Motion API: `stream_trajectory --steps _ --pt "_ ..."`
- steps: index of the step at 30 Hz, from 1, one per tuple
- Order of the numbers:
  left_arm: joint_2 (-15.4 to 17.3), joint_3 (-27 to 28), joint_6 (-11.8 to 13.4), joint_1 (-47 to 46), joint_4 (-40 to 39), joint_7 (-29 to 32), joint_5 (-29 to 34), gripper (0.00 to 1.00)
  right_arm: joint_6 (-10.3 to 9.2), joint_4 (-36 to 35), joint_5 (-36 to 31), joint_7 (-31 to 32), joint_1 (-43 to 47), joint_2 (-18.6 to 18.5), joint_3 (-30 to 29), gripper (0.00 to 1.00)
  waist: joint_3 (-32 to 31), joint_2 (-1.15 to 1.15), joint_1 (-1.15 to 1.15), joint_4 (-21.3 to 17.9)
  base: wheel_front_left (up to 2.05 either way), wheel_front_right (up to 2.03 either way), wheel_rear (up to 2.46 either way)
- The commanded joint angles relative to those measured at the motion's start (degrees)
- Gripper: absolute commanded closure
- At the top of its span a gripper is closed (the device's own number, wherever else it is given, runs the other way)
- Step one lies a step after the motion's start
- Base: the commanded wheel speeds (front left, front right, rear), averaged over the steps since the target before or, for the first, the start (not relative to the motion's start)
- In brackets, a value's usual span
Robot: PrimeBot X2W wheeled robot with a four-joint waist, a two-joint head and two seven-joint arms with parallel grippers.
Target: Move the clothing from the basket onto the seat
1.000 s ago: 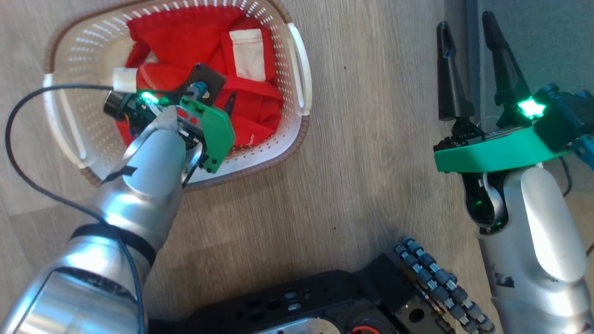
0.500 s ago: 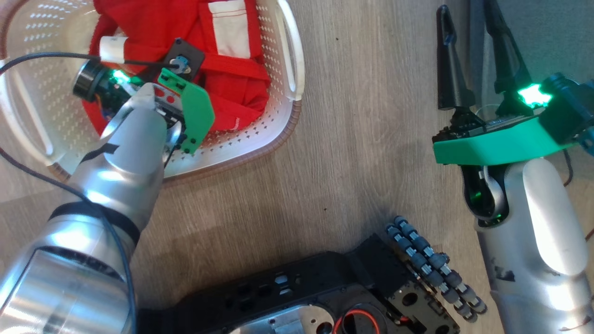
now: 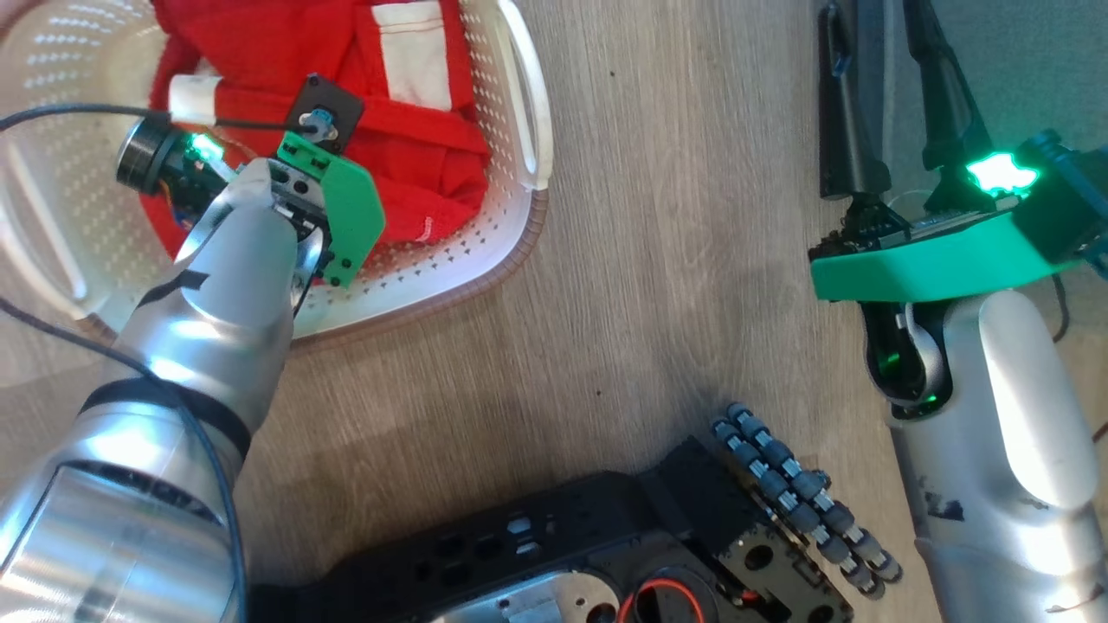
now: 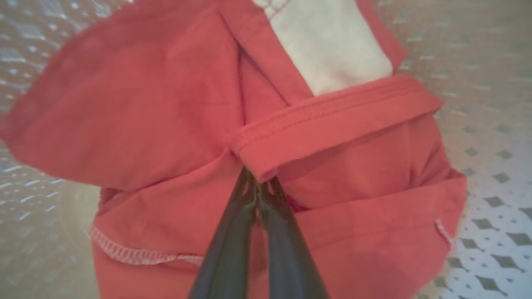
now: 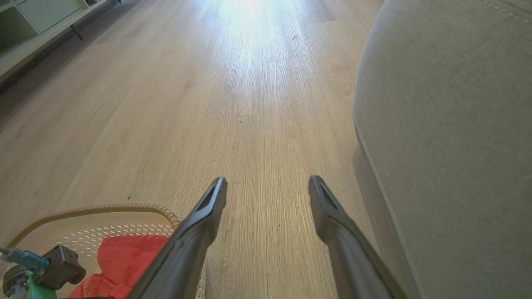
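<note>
While the left arm's silver forearm and green wrist plate lie across it in the upper left of the head view, part of the red clothing is hidden. The basket that holds it is cut off by the top and left edges. A black cable crosses the basket. In the left wrist view the left claw has its two dark fingers pressed together, tips lost under a stitched red hem fold, pinching the cloth there. Bare wood floor lies in the middle, with the robot's black base at the bottom edge. At the right, the right claw hangs spread and empty over the floor, just beside the grey seat, which runs out of frame.
</note>
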Motion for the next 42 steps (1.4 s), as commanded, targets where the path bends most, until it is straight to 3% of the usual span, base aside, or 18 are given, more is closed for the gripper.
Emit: stream_trajectory --steps 1,11,19,28,42 --pt "0.6 1.2 0.6 1.4 -0.5 -2.2 -0.9 1.0 0.41 -1.0 0.4 -0.5 2.4 0.2 0.5 0.0 -1.5 0.0 0.0 0.8 0.0 0.0 0.0" --pt "-0.4 6.6 0.5 8.3 -6.3 -7.8 -7.9 1.0 0.41 0.7 -1.1 -0.5 5.9 0.2 -1.3 0.0 -13.2 0.0 0.0 5.3 0.0 0.0 0.0" --pt "2.2 15.3 2.7 23.7 -29.7 -7.9 -11.1 1.0 0.41 2.1 -2.2 -0.5 10.5 0.2 -2.6 0.0 -25.3 0.0 0.0 9.7 0.0 0.0 0.0" --pt "2.4 22.1 3.9 34.4 -44.8 -7.9 -10.7 1.0 0.41 3.3 -2.8 -0.5 14.5 0.2 -3.2 0.0 -33.0 0.0 0.0 11.4 0.0 0.0 0.0" --pt "1.3 27.9 2.6 42.1 -51.4 -7.9 -9.9 1.0 0.41 4.4 -2.2 -0.5 18.7 0.2 -3.9 0.0 -40.6 0.0 0.0 11.0 0.0 0.0 0.0"
